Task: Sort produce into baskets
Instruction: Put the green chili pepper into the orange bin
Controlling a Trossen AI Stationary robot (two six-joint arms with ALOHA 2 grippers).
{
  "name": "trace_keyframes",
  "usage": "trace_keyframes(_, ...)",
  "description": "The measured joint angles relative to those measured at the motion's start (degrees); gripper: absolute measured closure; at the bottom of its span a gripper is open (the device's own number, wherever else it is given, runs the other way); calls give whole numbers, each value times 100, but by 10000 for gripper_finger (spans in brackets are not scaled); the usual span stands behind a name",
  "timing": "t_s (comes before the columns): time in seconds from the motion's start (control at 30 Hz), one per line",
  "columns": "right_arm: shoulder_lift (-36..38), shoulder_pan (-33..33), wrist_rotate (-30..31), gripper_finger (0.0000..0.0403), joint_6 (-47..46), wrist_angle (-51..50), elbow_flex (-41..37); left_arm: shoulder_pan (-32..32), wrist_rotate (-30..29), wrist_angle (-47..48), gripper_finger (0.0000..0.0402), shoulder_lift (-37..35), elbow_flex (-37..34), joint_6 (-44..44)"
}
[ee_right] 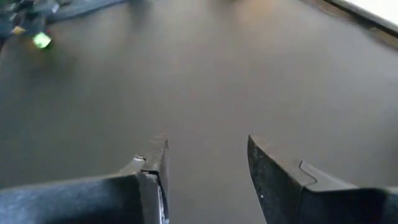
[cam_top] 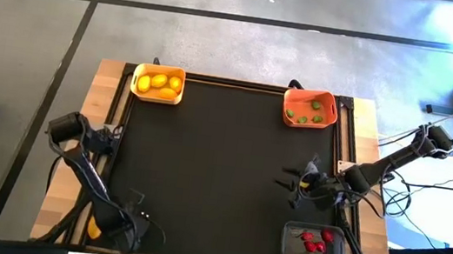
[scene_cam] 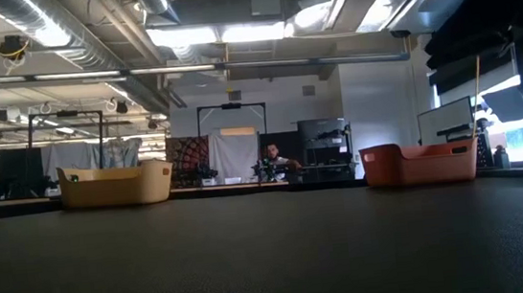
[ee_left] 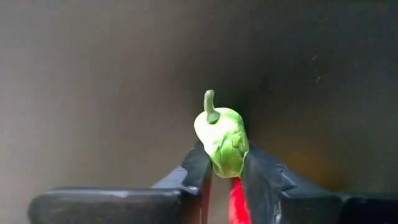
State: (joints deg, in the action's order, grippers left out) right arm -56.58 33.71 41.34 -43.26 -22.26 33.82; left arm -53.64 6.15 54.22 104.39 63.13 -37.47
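Observation:
My left gripper [ee_left: 225,177] is shut on a small red strawberry-like piece [ee_left: 222,140] with a green top. In the high view it sits at the mat's near left corner [cam_top: 144,221], where the piece is hidden by the arm. My right gripper [ee_right: 206,162] is open and empty over the black mat, and the high view shows it at the mat's right side [cam_top: 294,180]. The yellow-orange basket [cam_top: 159,83] holds yellow ovals. The orange-red basket [cam_top: 310,108] holds green pieces. The dark grey basket [cam_top: 313,246] holds red pieces. My left gripper pinches the piece's red body [ee_left: 227,165] between its two fingertips. The stem end [ee_left: 210,106] sticks out beyond the fingers. Whether the piece touches the mat, I cannot tell.
The black mat [cam_top: 221,170] lies in a wooden frame. The yellow-orange basket [scene_cam: 116,186] and the orange-red basket [scene_cam: 420,163] stand at its far edge, and the grey one at the near right corner. A person [scene_cam: 272,160] shows far behind the table.

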Motion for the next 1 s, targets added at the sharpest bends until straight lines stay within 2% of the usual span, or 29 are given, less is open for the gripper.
trace_keyframes(0.17, 0, 2, -194, 246, 12, -2, 0, 225, -192, 369, 340, -307, -2, 173)
trace_keyframes(0.43, 0, 1, -147, 246, 309, 496, 0, 742, -1217, 687, 338, -1125, -2, 611)
trace_keyframes(0.6, -92, -6, -127, 221, 886, 1097, 2, 1268, -2149, 672, 340, -1719, -2, 968)
trace_keyframes(0.7, -277, -12, -129, 183, 1295, 1610, 2, 1609, -3120, 623, 340, -2054, -2, 1187)
trace_keyframes(0.8, -541, -106, -107, 150, 1733, 2115, 2, 1943, -3925, 253, 340, -2281, -2, 1545)
trace_keyframes(0.9, -840, -272, -143, 136, 2130, 2705, 4, 2279, -4077, -430, 340, -2399, -2, 2321)
trace_keyframes(1.0, -1112, -485, -228, 138, 2564, 3348, 4, 2583, -4072, -1151, 340, -2405, -2, 3119)
